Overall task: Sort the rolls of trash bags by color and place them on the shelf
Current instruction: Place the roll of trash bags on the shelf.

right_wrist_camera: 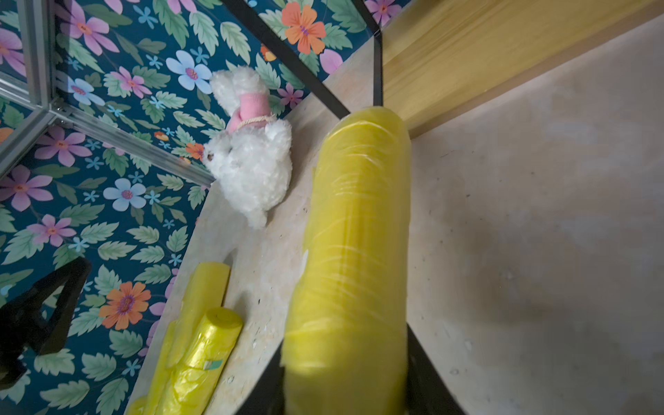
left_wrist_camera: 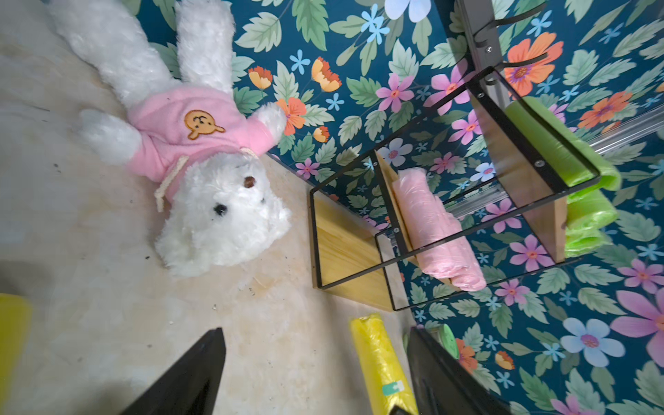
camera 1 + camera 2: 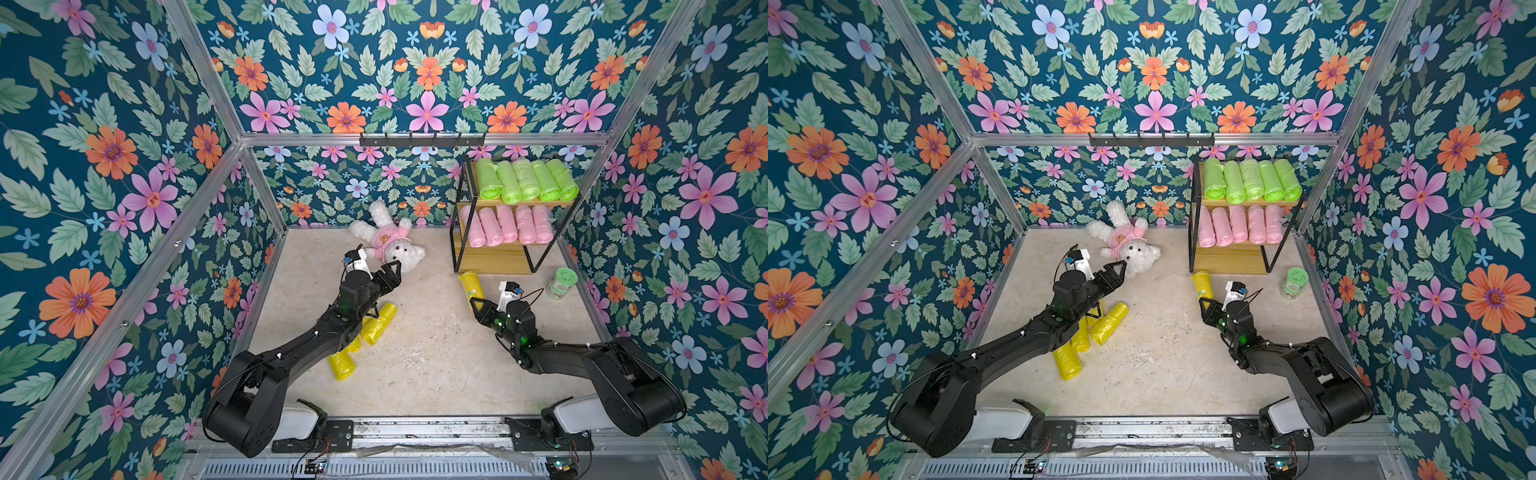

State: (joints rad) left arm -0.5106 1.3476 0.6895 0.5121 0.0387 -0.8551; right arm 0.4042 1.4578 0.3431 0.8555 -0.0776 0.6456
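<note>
The right gripper (image 3: 478,306) is clamped around the near end of a yellow roll of trash bags (image 3: 471,284), whose far end points at the front of the bottom board of the shelf (image 3: 490,261) at far right. In the right wrist view the roll (image 1: 354,233) fills the space between the jaws. Five lime green rolls (image 3: 525,180) lie side by side on the shelf's top tier and five pale pink rolls (image 3: 505,224) on the middle tier. Other yellow rolls (image 3: 376,324) lie bunched on the tabletop (image 3: 436,353) at left, partly hidden beneath the left arm. The left gripper (image 3: 394,270) hangs just beside the head of a white plush bear in a pink top (image 3: 388,243), its jaws spread wide and holding nothing. A small pale-green lidded jar (image 3: 561,282) stands to the right of the shelf.
</note>
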